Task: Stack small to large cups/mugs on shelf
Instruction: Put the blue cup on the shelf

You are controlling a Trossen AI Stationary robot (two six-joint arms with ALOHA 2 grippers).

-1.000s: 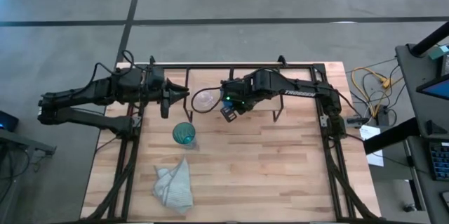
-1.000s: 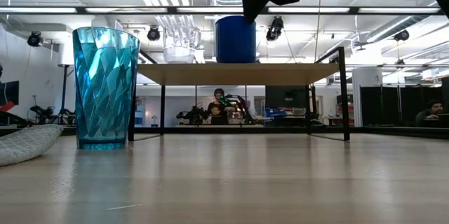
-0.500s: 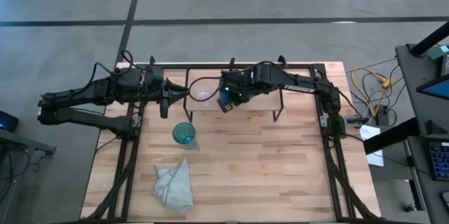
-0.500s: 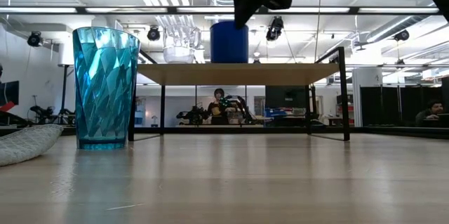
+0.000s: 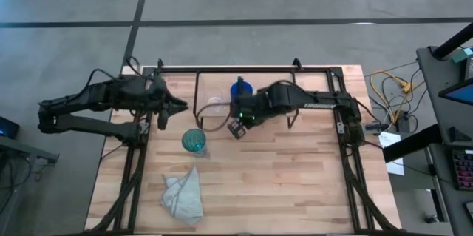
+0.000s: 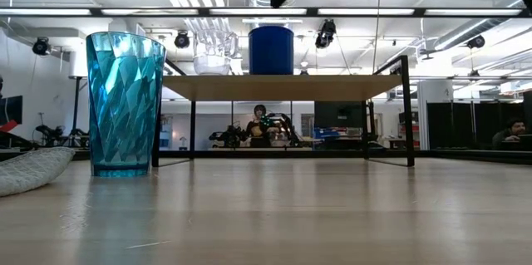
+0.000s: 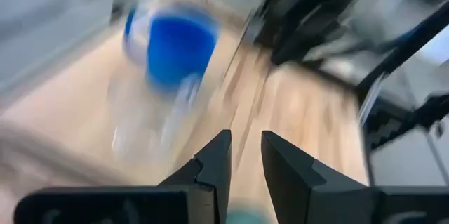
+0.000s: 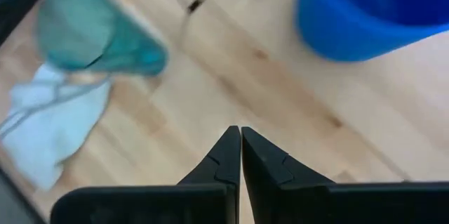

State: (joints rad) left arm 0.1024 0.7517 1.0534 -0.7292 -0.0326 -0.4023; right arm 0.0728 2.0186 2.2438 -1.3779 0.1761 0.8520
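The right gripper (image 8: 236, 155) has its fingers pressed together on nothing, and it hangs just off the front edge of the shelf (image 5: 284, 110), over the bare table. Half a second ago it was over the shelf top, right at the blue mug (image 5: 241, 88); a second ago the mug was hidden beneath it in the high view. Now the mug stands free on the shelf, near its middle, with the arm pulled back toward the table's centre (so the mug looks to be placed and let go). The left gripper (image 7: 238, 155), fingers slightly parted and empty, has also drawn back from the shelf's left end, where it pointed at the clear glass cup (image 5: 215, 103) a moment earlier.

By my reading, two of the three placements are done: the glass cup sits at the shelf's left part, the mug beside it further along. The teal tumbler (image 5: 194, 141) remains on the table in front of the shelf's left end, upright, well clear of both grippers. It probably goes next, to the mug's far side.

Counted: one glass cup, one blue mug, one teal tumbler, one shelf, two grippers. A single pale cloth (image 5: 183, 195) lies crumpled on the table, nearer than the tumbler to the front edge, away from the shelf.
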